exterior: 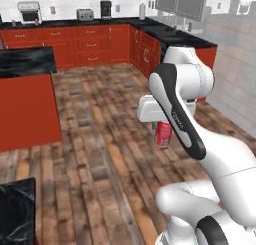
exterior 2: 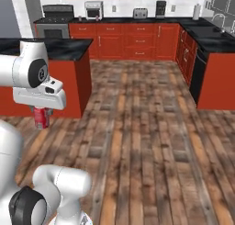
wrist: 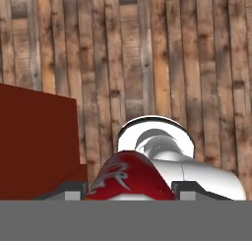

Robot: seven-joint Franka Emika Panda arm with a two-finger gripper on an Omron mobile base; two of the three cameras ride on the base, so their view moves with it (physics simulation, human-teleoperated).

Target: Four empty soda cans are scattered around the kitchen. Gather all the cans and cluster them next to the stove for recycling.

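gripper [exterior: 163, 126]: clamping down on a red soda can [exterior: 163, 134], carrying it above the floor
stove [exterior 2: 54, 23]: sitting far ahead of the gripper, so clustering isn't happening yet

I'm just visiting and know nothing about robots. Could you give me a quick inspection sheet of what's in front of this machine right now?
Surface: wood plank floor; black marbled counters on red cabinets.
Job's things: one red soda can held upright above the floor, under the hand; also seen in the hand view. The stove stands at the far wall, well away from the can.
Clutter: toaster oven, toaster and coffee maker on the back counter.
Grippers: gripper with jaws shut on the soda can.
Cables: nothing seen.
Surroundings: white tile wall, sink corner at right.
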